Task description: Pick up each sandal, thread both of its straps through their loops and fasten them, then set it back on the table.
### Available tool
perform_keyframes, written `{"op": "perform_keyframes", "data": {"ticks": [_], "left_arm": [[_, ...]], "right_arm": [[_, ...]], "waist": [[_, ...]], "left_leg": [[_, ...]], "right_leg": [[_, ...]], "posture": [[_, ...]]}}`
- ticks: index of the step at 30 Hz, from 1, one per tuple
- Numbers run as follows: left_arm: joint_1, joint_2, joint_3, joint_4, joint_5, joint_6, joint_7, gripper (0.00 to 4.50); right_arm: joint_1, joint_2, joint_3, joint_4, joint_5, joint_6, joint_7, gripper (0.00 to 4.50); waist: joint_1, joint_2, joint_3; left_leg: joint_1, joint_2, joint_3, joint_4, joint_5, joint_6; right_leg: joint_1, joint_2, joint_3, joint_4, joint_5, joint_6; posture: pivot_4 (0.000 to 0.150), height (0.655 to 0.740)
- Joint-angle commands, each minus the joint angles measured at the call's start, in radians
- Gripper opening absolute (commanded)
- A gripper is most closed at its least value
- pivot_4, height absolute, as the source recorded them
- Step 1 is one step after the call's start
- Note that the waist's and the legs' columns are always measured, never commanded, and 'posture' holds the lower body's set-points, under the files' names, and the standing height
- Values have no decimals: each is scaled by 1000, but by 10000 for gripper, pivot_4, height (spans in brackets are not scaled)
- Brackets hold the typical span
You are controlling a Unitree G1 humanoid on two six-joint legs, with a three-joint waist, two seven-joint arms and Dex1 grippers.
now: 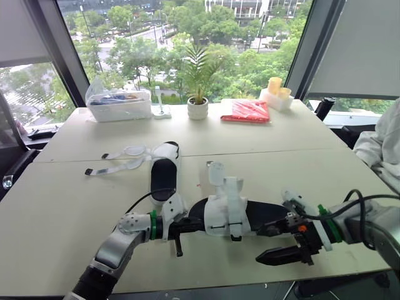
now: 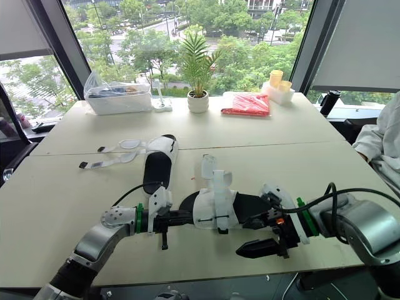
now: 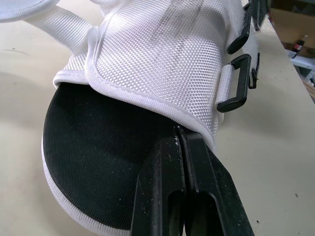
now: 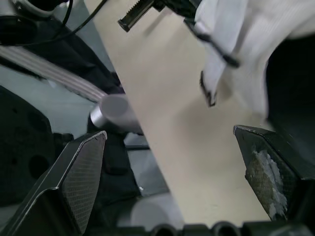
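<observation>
Sandal [image 1: 234, 215] lies on the table [image 1: 75, 206], its long axis running from the left gripper [image 3: 181, 142], whose fingers pinch its rounded end, to the right gripper [image 4: 170, 132], fingers spread wide just beside the other end.

Silver arms [image 1: 112, 250], green rings [image 1: 153, 224], black tools [image 1: 278, 242]

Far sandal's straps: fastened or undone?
Undone: both straps of the far sandal trail loose and flat across the table beside it.

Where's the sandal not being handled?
Head views: the other sandal lies on the table left of centre, just beyond the left gripper and the held sandal, straps trailing left.
</observation>
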Motion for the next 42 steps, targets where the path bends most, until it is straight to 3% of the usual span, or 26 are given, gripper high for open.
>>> {"op": "perform_keyframes", "data": {"ticks": [1, 17, 21, 27, 34, 42], "left_arm": [[-1, -2, -19, 22, 7, 9, -8, 0], [8, -5, -21, 8, 6, 17, -1, 0], [16, -3, -27, 4, 13, 12, 5, 0], [19, -5, -24, 2, 15, 10, 12, 0], [31, -5, -27, -9, 14, 12, 18, 0], [47, -5, -42, -28, 13, 22, 19, 0]], "right_arm": [[30, 46, 13, -13, 0, -31, -79, 44732], [-104, 158, 114, 172, -12, -111, -163, 44732], [-126, 164, 127, 186, 7, -90, -162, 32908], [-129, 183, 139, 173, 42, -39, -174, 896], [-92, 169, 184, 166, 27, -20, -175, 377], [44, 45, 268, 131, -5, -59, -109, 377]], "waist": [[0, 0, 0], [-2, 0, 0], [-2, 0, 0], [-1, 0, 0], [-2, 0, 0], [-1, 0, 0]], "left_leg": [[0, 0, 0, 0, 0, 0], [0, 0, 0, 2, 0, 0], [0, 0, 0, 2, 0, 0], [0, 0, 0, 1, -1, 1], [0, 0, 0, 1, -1, 1], [0, 0, 0, 1, -1, 2]], "right_leg": [[0, 0, 0, 0, 0, 0], [1, 0, 0, 0, 0, 0], [1, 0, 0, 0, 0, 0], [1, 0, 0, 0, 0, 1], [1, 0, 0, 0, 0, 1], [1, 0, 0, -1, 0, 1]], "posture": [[1500, 7400], [1500, 7400], [1500, 7400], [1500, 7400], [1500, 7400], [1500, 7400]]}}
